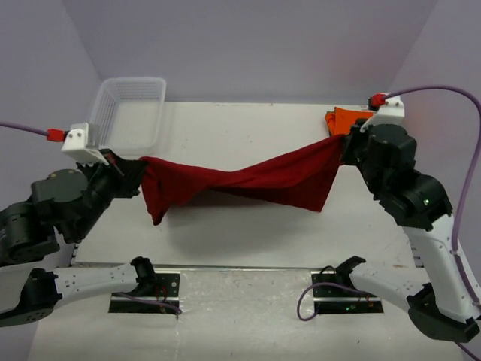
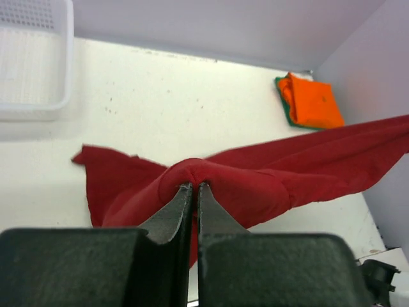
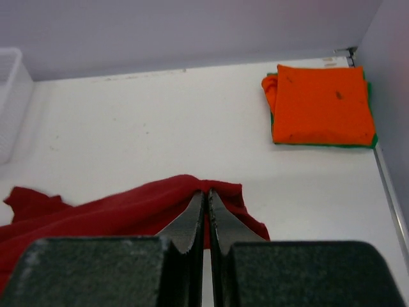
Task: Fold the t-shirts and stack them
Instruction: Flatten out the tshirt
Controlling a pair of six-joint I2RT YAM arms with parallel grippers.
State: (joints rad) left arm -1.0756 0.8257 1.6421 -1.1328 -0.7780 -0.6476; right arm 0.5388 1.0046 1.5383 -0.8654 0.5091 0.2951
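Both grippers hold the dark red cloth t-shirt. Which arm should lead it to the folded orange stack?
Probably right. The right gripper, shut on the dark red cloth t-shirt, is beside the folded bright orange t-shirt; the left gripper holds it by the white plastic mesh basket.

Only a thin edge of the green t-shirt (image 3: 332, 146) shows under the orange t-shirt (image 3: 319, 102), beyond the dark red t-shirt (image 3: 128, 208). From above, the right arm (image 1: 391, 158) covers most of the orange one. The dark red t-shirt's pinched folds vanish inside the left gripper (image 2: 193, 187) and right gripper (image 3: 206, 192), and its far ends run off both wrist views. The white mesh basket (image 2: 32, 96), beyond its left end, is cropped there too.
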